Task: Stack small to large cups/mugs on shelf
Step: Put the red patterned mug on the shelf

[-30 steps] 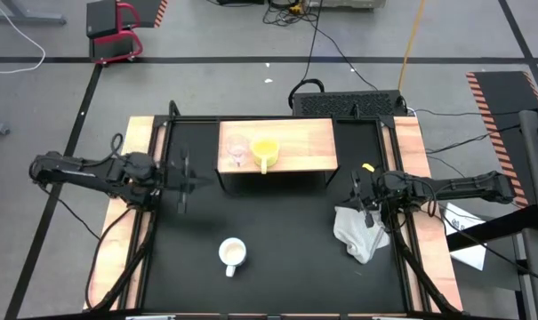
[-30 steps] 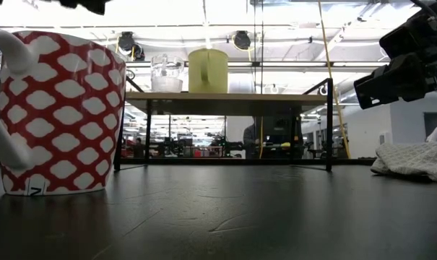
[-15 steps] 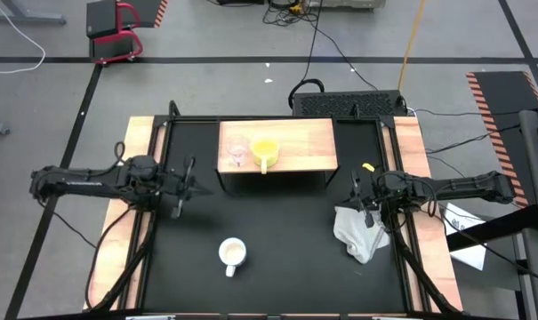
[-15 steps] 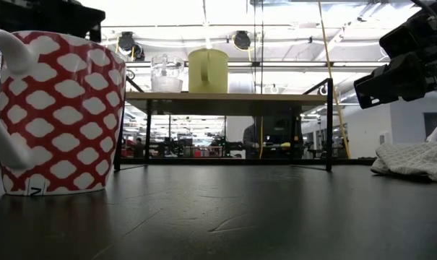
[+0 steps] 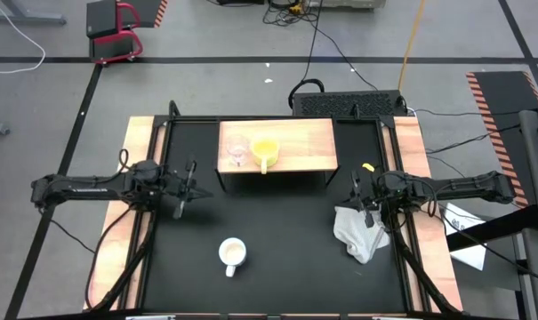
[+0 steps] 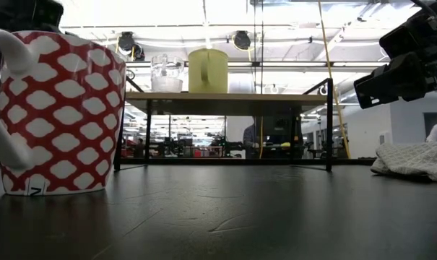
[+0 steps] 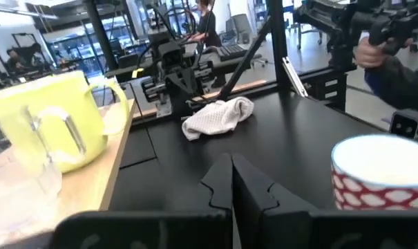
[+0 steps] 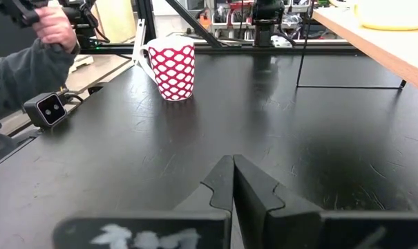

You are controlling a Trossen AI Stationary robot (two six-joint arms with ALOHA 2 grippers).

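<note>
On the light wooden shelf (image 5: 295, 148) at upper centre of the high view stand two vessels side by side toward its left end: a small clear glass cup (image 5: 236, 149) and, just right of it, a yellow handled mug (image 5: 265, 150). Both are upright. Lower centre of the black worktop (image 5: 277, 231), well apart from the shelf, stands the white mug with red pattern (image 5: 232, 254), upright, its handle pointing toward the bottom of the frame. A crumpled white cloth (image 5: 359, 233) lies at lower right of the worktop. Left hand (image 5: 187, 185) sits at left of the frame, near the shelf's left end, fingers together and holding nothing. Right hand (image 5: 362, 197) rests at right, just above the cloth, fingers together, likewise empty. A person's sleeve (image 8: 22, 69) shows beyond the worktop edge.
</note>
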